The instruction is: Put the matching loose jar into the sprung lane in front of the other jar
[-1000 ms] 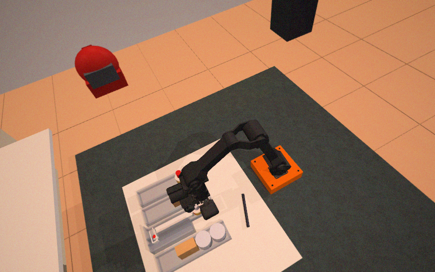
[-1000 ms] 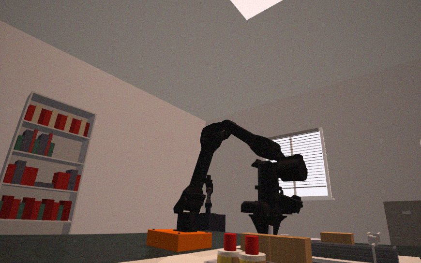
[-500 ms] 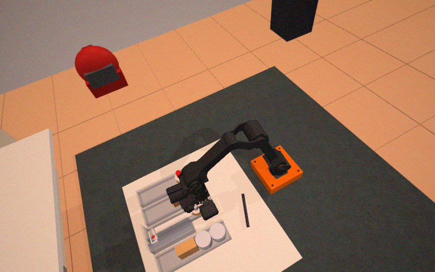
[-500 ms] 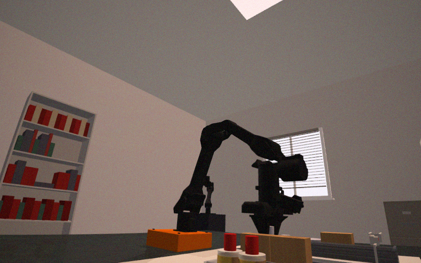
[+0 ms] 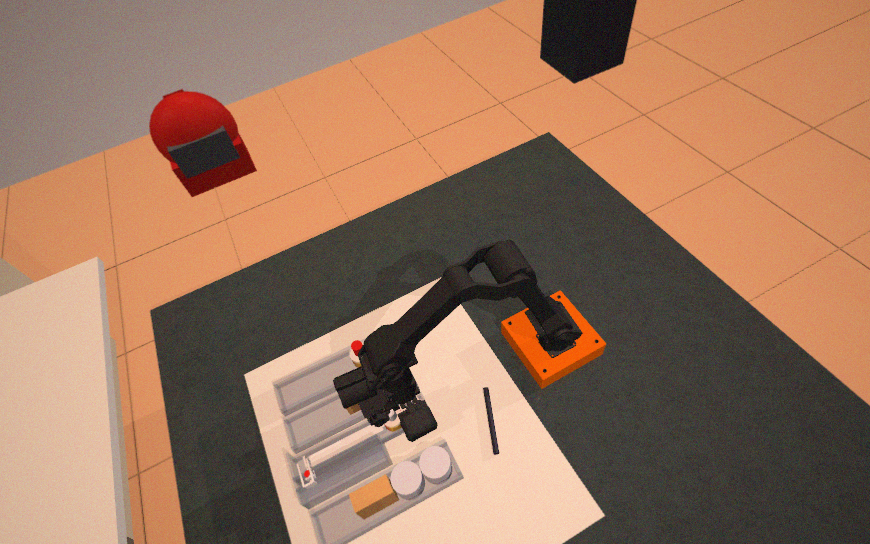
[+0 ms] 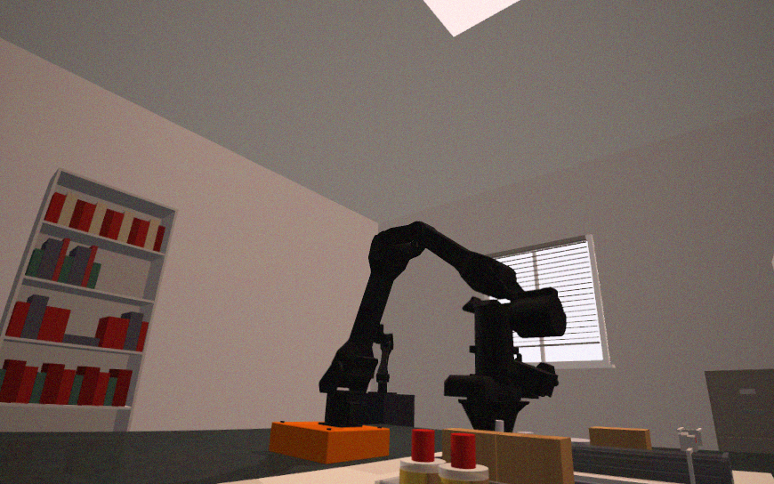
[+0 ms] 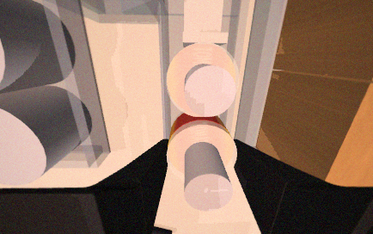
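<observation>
A black six-joint robot arm (image 5: 436, 307) (image 6: 371, 308) stands on an orange base plate (image 5: 522, 343) (image 6: 296, 439) and reaches left over a pale board (image 5: 545, 487), its gripper (image 5: 399, 410) (image 6: 494, 424) (image 7: 199, 144) pointing down. The fingers are closed around the body of the new jar (image 7: 202, 168), one black finger on either side; its top has a narrow, pale grey knob.

In the wrist view, this jar is at the front mouth of the sprung lane (image 7: 253, 64), in line with the matching old jar (image 7: 191, 56), which stands farther in between the lane walls. The two nearly meet; whether they touch is unclear, as is whether the held jar rests on the lane floor. A white pusher (image 7: 203, 21) is directly behind the old jar.

On the near side of the board, a neighboring tray (image 5: 346, 526) holds a tan block (image 5: 374, 497) and two wide pale-topped cylinders (image 5: 406, 477) in a row. A thin black bar (image 5: 490, 420) lies to their right. In the exterior view, two red-topped jars (image 6: 423, 445) stand side by side in front of tan blocks (image 6: 533, 456).
</observation>
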### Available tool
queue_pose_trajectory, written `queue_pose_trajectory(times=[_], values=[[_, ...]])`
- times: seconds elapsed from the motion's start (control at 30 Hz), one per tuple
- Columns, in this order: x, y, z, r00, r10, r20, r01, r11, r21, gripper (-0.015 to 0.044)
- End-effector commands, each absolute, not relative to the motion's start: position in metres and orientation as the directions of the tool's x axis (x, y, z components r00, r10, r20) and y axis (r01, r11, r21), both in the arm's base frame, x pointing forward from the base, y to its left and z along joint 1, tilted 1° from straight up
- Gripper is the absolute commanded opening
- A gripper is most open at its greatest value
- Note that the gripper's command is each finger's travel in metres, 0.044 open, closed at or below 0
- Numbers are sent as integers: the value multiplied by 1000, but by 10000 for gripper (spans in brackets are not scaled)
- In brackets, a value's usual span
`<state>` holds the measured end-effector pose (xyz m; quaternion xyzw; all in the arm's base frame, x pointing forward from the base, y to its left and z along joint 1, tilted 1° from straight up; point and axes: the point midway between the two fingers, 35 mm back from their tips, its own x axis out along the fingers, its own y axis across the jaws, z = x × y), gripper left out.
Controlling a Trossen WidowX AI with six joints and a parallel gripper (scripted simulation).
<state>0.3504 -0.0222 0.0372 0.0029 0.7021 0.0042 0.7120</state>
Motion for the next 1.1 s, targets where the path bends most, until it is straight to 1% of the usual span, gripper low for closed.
queue_pose_trajectory(times=[0.0, 1.07], values=[[356, -22, 36, 36, 11, -999, 3, 1000, 11, 0], [354, -22, 26, 36, 11, -999, 3, 1000, 11, 0]])
